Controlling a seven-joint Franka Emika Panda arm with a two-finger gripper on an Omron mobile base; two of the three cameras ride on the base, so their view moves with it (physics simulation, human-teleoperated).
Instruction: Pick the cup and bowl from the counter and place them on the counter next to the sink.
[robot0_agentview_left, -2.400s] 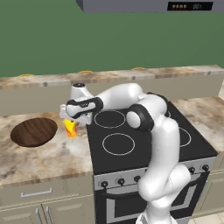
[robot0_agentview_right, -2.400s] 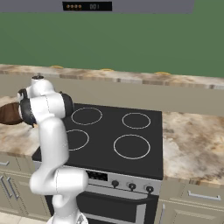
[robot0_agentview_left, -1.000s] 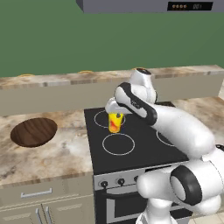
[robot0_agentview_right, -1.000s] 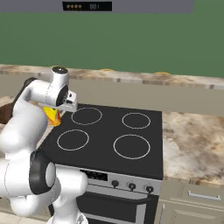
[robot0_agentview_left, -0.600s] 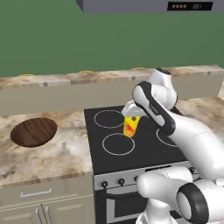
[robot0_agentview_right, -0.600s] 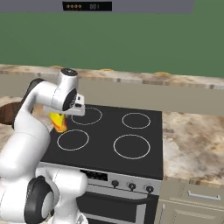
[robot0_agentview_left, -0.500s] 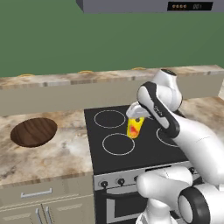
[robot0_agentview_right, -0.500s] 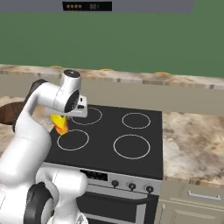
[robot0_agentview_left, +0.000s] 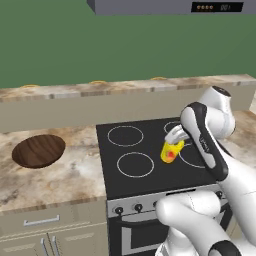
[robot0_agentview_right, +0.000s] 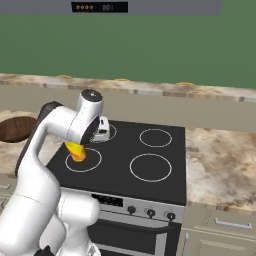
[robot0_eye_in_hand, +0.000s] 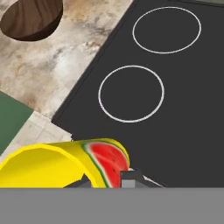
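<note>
Carrying the cup (robot0_agentview_left: 171, 151) above the black stovetop (robot0_agentview_left: 150, 175), the gripper (robot0_agentview_left: 176, 137) is clamped shut on this small yellow tumbler, which is hanging tilted in the air between the burner rings; the transport step for the first of the two items is therefore judged to be in hand. Reading from left to right in the left base view, the bowl (robot0_agentview_left: 39, 150) is lying untouched on the counter (robot0_agentview_left: 55, 177) well apart from the arm, then comes the stovetop with the held cup over it, then the arm itself rising at the lower right. No sink is appearing in these pictures, so the next move is likely calling for a further swing or a drive of the base until the basin comes into sight, followed by lowering the cup upright onto bare stone beside it and opening the jaws. In the hand view a watermelon-slice marking is showing on the cup's side. Counted: one cup, one bowl, four burner rings, one gripper; the bowl is waiting as the second item.
</note>
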